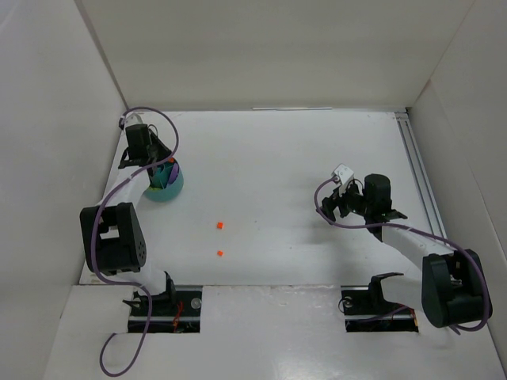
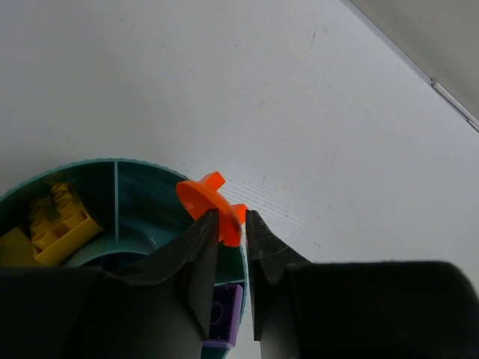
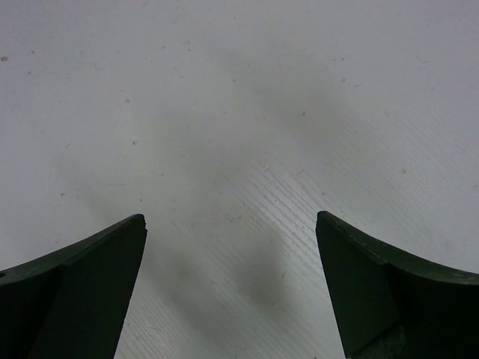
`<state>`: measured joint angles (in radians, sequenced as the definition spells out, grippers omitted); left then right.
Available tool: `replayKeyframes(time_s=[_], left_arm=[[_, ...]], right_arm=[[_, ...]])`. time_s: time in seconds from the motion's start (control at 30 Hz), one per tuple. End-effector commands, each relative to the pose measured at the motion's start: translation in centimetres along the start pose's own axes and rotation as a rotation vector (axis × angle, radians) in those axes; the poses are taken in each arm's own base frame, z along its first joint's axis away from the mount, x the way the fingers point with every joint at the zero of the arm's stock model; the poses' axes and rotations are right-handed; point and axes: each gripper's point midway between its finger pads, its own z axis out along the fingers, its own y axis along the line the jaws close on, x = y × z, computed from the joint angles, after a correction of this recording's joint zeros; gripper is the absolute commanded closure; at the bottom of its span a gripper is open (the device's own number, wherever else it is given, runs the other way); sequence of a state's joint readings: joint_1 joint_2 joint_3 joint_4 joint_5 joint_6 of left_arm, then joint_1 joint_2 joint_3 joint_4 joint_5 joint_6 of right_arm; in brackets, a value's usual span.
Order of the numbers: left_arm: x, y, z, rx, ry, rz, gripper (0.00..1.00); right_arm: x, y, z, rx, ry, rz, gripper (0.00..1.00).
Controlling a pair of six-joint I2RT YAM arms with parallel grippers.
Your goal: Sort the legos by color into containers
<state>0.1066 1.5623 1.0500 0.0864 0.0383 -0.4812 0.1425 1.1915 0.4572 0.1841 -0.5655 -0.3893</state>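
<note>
Your left end effector (image 2: 232,226) pinches an orange lego (image 2: 203,196) by its edge over the teal tub (image 2: 90,163), at the rim, likely to drop it into a free wedge. Your right end effector (image 3: 230,224) hangs wide open and empty above the counter (image 3: 224,90), where two orange bits (image 1: 219,226) lie well apart from the tub.

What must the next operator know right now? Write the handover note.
Left hand: shut on an orange piece, held at the tub rim.
Right hand: open, empty, over bare table.
Done: yellow bricks and a purple brick lie in different tub compartments.
Left: drop the held piece, then collect the far orange bit and the near orange bit.
</note>
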Motion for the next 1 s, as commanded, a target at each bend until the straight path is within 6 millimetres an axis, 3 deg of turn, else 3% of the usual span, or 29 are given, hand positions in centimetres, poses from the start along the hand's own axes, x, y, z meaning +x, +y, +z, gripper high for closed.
replayKeyframes(time_s=[0.0, 0.37, 0.6, 0.77, 0.97], left_arm=[[-3.0, -1.4, -0.9, 0.029, -0.068, -0.006, 0.8], [-4.1, -1.5, -2.4, 0.014, -0.102, -0.008, 0.79], [-4.0, -0.6, -2.7, -0.048, -0.089, -0.026, 0.84], [-5.3, -1.0, -4.9, -0.033, -0.139, -0.029, 0.84], [-5.2, -1.6, -5.2, 0.0, -0.128, -0.002, 0.79]], right_arm=[[-2.6, -0.9, -0.2, 0.015, -0.065, -0.047, 0.01], [-3.0, -0.7, -0.6, 0.012, -0.083, -0.058, 0.01], [-2.9, -0.5, -0.7, 0.012, -0.083, -0.058, 0.01], [-2.9, -0.5, -0.7, 0.012, -0.083, -0.058, 0.01], [-2.9, -0.4, -0.7, 0.004, -0.086, -0.058, 0.01]])
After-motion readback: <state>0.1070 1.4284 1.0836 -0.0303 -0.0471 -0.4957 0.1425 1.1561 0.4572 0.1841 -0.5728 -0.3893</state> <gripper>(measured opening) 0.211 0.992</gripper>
